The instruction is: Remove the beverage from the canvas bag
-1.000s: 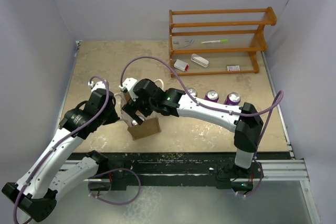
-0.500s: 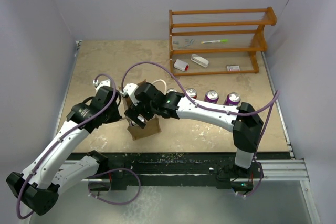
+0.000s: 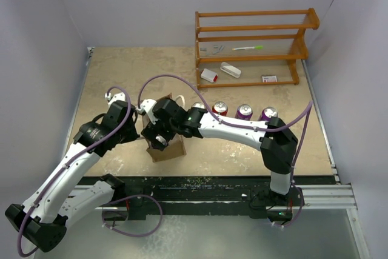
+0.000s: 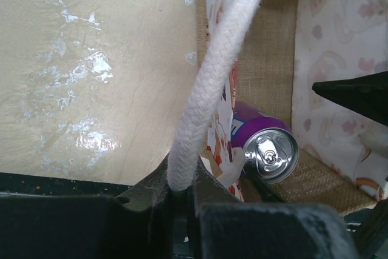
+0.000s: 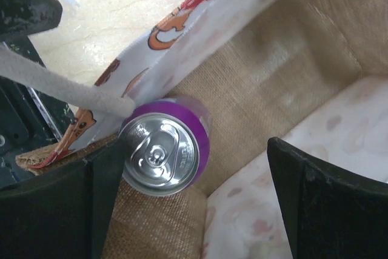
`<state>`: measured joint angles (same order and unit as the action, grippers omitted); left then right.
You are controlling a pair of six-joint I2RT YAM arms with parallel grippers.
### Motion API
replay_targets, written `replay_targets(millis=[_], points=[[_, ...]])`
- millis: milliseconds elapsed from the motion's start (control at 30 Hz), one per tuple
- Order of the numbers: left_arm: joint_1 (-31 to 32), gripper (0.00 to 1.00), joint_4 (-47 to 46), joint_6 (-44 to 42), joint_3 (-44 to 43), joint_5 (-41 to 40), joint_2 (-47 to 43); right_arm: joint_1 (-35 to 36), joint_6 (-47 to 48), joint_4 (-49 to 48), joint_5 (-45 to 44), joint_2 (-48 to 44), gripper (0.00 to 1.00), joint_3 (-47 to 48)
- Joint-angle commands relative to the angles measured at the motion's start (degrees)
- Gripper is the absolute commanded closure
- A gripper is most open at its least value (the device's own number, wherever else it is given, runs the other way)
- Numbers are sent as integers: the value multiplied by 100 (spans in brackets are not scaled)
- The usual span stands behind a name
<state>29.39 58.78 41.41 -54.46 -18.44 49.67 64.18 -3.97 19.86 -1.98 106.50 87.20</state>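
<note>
The tan canvas bag [image 3: 171, 149] stands upright near the table's front edge. Its woven, print-lined inside shows in the left wrist view [image 4: 267, 71] and the right wrist view [image 5: 273, 71]. A purple beverage can [image 5: 165, 151] stands inside, in a corner, silver top up; it also shows in the left wrist view [image 4: 270, 150]. My left gripper [image 4: 182, 193] is shut on a white rope handle [image 4: 212, 83] at the bag's left side [image 3: 138, 127]. My right gripper [image 5: 200, 204] is open inside the bag mouth [image 3: 159, 134], with its left finger [image 5: 91, 204] right beside the can.
Four more cans [image 3: 245, 111] stand in a row on the table right of the bag. A wooden rack [image 3: 254, 47] with small items stands at the back right. Grey walls enclose the table on three sides.
My right gripper has moved left and down into the bag mouth, over the can. My left arm has shifted slightly while holding the handle.
</note>
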Motion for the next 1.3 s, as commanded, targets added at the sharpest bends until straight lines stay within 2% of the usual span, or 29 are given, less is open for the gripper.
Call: replay_targets(millis=[0, 333, 433, 767, 1267], points=[[32, 100, -103, 43, 32, -47, -18, 144, -85, 254, 10, 152, 0, 144], [32, 100, -104, 41, 36, -44, -21, 212, -242, 440, -328, 146, 0, 180], [32, 100, -95, 47, 32, -46, -48, 209, -336, 606, -181, -9, 0, 262], [50, 100, -96, 52, 32, -46, -58, 200, -388, -38, -75, -713, 0, -149], [61, 100, -97, 60, 38, -55, -44, 213, -116, 139, 366, -136, 0, -71]])
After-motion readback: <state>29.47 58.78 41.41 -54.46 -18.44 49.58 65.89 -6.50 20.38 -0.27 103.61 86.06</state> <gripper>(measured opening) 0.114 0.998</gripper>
